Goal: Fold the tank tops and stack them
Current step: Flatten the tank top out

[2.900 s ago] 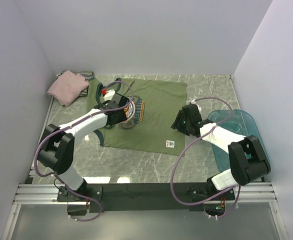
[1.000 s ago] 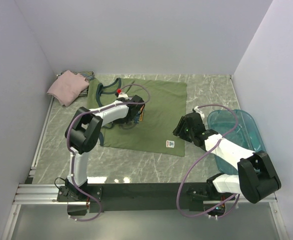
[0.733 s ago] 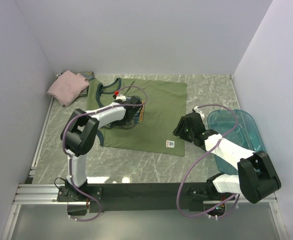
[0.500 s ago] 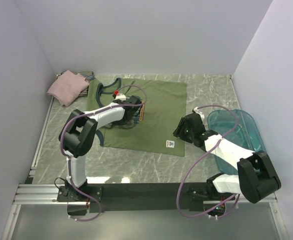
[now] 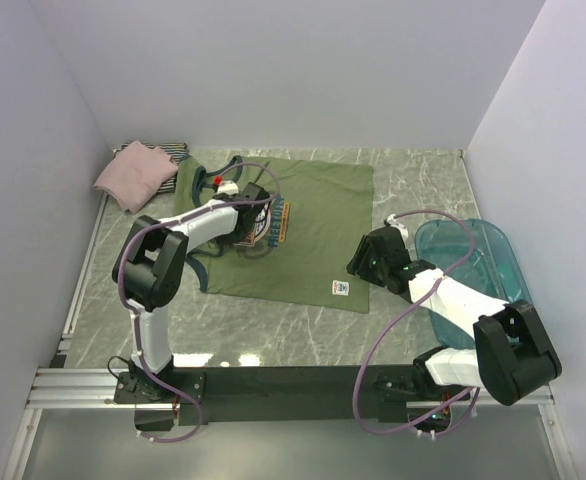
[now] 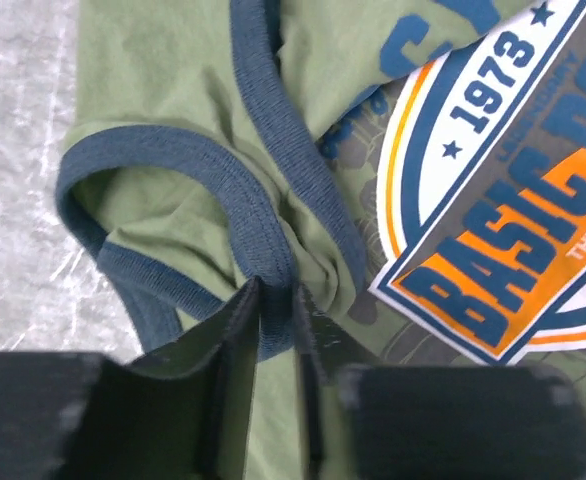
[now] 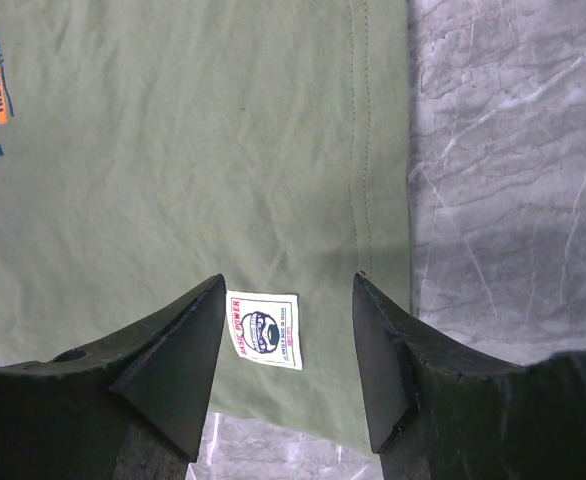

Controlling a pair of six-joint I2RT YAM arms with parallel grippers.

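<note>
The olive-green tank top (image 5: 318,225) lies spread flat on the marble table, its round blue-orange print (image 6: 493,190) facing up. My left gripper (image 5: 243,222) sits at its neck end, just left of the print. Its jaws are shut on the navy trim (image 6: 273,250), which is pinched between the fingertips of the left gripper (image 6: 276,303). My right gripper (image 7: 288,290) hovers open over the tank top's near right hem, with the white label (image 7: 263,330) showing between its fingers. A folded pale pink tank top (image 5: 133,176) rests on a striped one (image 5: 171,150) at the back left corner.
A translucent teal tub (image 5: 473,262) stands at the right edge beside the right arm. Grey walls close in the table on the left, back and right. Bare marble (image 7: 513,150) shows right of the hem.
My left gripper has shifted left and back from the print toward the neck trim, opening briefly and closing on the navy trim. The right arm has shifted slightly toward the front, then stayed still.
</note>
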